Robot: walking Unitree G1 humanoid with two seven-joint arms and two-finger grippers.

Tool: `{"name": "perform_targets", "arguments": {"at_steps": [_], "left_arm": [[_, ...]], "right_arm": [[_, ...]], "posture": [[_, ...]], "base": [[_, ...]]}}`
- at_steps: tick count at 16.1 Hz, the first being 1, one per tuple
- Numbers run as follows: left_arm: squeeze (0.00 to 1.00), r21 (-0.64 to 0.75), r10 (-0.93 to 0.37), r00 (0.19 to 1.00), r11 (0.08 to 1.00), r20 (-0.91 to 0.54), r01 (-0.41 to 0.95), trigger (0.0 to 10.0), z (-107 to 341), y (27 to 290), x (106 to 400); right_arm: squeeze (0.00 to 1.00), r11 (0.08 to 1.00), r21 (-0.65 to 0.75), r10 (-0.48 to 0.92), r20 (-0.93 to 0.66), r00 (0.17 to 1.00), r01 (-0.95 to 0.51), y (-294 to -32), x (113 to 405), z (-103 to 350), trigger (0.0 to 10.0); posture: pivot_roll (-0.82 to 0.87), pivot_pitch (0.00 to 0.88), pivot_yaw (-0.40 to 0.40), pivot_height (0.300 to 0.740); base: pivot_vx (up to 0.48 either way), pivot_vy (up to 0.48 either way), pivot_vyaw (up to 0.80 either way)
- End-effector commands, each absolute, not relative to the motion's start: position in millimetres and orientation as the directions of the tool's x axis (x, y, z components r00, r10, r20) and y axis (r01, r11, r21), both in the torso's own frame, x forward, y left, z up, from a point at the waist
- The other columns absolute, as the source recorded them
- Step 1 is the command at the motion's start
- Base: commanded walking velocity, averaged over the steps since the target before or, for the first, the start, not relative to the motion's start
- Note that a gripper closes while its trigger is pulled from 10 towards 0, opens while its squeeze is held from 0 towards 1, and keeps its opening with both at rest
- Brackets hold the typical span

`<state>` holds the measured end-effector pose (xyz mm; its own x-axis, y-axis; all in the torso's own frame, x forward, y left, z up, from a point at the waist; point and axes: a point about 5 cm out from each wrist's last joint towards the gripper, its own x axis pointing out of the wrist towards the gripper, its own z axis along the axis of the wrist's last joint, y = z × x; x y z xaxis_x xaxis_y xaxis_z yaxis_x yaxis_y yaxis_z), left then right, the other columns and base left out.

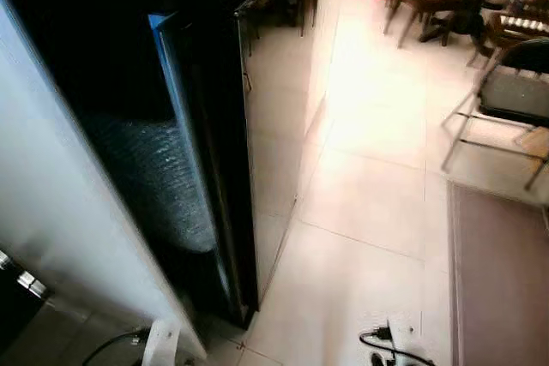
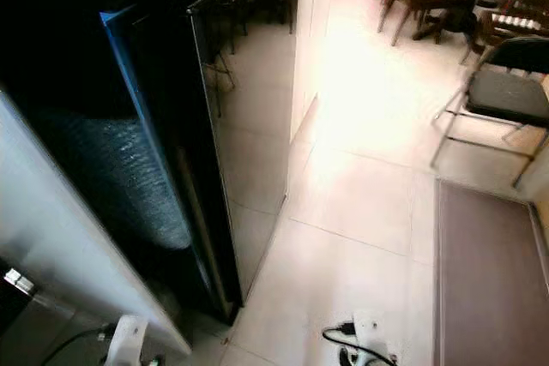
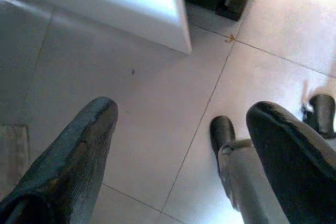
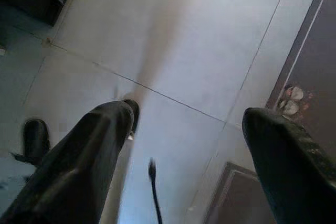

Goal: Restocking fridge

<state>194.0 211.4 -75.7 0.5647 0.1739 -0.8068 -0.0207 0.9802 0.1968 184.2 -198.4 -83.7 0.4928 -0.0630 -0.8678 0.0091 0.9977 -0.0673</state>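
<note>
Left gripper (image 3: 181, 156) hanging over pale floor tiles (image 3: 157, 103), fingers apart, nothing between. Beyond its fingertips, corner of white fridge door (image 3: 131, 9). Right gripper (image 4: 184, 156) also spread wide, empty, above tiles, brown mat (image 4: 315, 66) beside. Black fridge (image 1: 214, 169) ahead, open, dark inside.

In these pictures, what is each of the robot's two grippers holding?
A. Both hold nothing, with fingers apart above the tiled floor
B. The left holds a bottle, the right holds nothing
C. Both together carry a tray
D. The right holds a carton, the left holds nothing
A: in the wrist views the left gripper and the right gripper each have their two black fingers spread apart, with the tiled floor seen between them.
</note>
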Motion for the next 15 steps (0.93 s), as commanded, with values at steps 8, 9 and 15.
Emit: {"name": "perform_targets", "arguments": {"at_steps": [8,9,15], "left_arm": [[0.00,0.211,0.183,0.532,0.977,-0.827,-0.009,10.0,-79,216,185],[0.00,0.211,0.183,0.532,0.977,-0.826,-0.008,10.0,-79,216,186],[0.00,0.210,0.186,0.531,0.978,-0.827,-0.015,10.0,-79,216,186]], "right_arm": [[0.00,0.996,-0.074,-0.040,-0.868,0.494,-0.050,-188,194,-81,10.0],[0.00,0.996,-0.073,-0.038,-0.868,0.495,-0.051,-187,195,-80,10.0],[0.00,0.995,-0.067,-0.019,-0.867,0.499,-0.079,-187,200,-78,10.0]], "posture": [[0.01,0.000,-0.013,0.740],[0.01,0.000,-0.013,0.740],[0.01,0.000,-0.018,0.740]], "base": [[0.000,0.000,0.80],[0.000,0.000,0.80],[0.000,0.000,0.80]]}}
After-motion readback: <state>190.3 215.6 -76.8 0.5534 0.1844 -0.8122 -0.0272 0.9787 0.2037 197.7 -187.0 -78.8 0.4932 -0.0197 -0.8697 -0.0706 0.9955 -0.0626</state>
